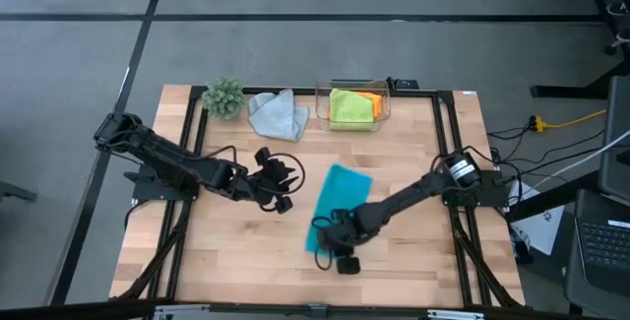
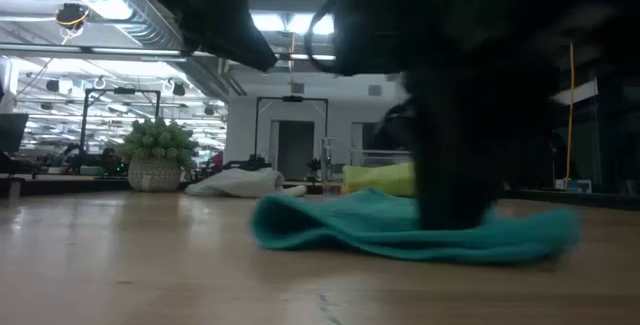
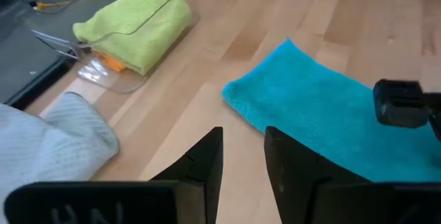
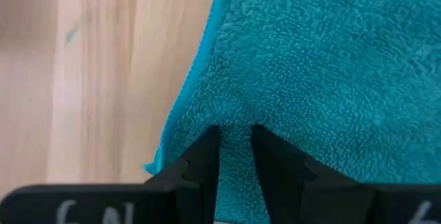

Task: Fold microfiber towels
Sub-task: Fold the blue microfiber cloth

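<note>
Right gripper (image 4: pixel 234 156), reaching low, presses on the fluffy blue towel (image 4: pixel 331 79); left gripper (image 3: pixel 242 156) hovers slightly apart, empty.

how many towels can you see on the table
4: turquoise towel mid-table under the right gripper; light grey towel at the far edge beside the plant; lime green towel over orange towel, mostly hidden, in the clear box.
</note>
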`<state>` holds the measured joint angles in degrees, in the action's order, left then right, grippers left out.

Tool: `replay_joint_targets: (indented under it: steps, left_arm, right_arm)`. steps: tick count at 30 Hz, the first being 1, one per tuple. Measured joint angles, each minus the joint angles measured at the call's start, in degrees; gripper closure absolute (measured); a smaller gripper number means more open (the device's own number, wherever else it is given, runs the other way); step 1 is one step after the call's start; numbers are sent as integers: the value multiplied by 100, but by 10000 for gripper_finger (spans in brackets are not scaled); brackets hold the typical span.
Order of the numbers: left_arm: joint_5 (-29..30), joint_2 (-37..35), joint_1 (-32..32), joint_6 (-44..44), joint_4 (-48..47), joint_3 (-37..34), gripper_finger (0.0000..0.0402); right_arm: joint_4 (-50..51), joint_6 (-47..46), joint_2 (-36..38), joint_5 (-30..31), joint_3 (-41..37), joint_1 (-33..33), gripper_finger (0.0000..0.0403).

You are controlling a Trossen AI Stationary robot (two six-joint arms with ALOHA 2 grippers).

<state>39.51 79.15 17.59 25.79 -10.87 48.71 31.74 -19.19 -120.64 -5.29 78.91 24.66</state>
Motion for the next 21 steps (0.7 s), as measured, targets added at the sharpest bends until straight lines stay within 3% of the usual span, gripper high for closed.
replay_joint_targets:
  steps: [8, 15, 21]
  left_arm:
    - [-353, 0, 197, 562, 105, 0, 302]
    - [-1244, 0, 583, 564, 100, 0, 302]
    - [-1314, 0, 811, 263, 98, 0, 302]
  right_arm:
    - [607, -127, 513, 958, -59, 390, 309]
    - [1586, -1946, 1269, 2210, -11, 877, 309]
    - [1538, -2111, 1296, 3342, 10, 1519, 309]
